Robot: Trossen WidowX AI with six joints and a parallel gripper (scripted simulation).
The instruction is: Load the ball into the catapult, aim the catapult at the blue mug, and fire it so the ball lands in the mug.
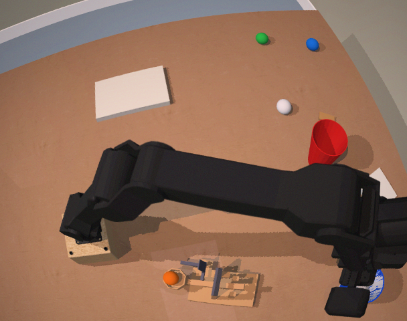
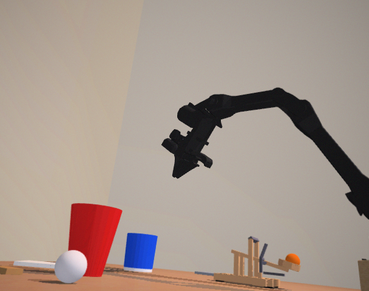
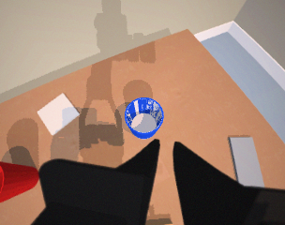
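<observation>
Seen from the top, the orange ball (image 1: 171, 277) (image 2: 293, 259) sits in the holder at the catapult (image 1: 221, 299) (image 2: 246, 279)'s nine o'clock end. The blue mug (image 1: 377, 286) (image 2: 141, 251) (image 3: 143, 134) stands at three o'clock; the tool (image 1: 349, 297) (image 2: 177, 176) (image 3: 166, 145), clenched on nothing, hangs above.

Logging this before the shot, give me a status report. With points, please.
Gripper (image 2: 187, 171) (image 3: 166, 145) nearly shut, empty, high above table. Orange ball (image 1: 170, 277) (image 2: 292, 259) in catapult cup (image 1: 182, 278) (image 2: 293, 267), unfired.

Matte black arm (image 1: 224, 182) (image 2: 257, 101), chunky angular segments, rounded joint housings — black tool (image 2: 187, 169) (image 3: 166, 145) with tapering, wedge-shaped fingers
</observation>
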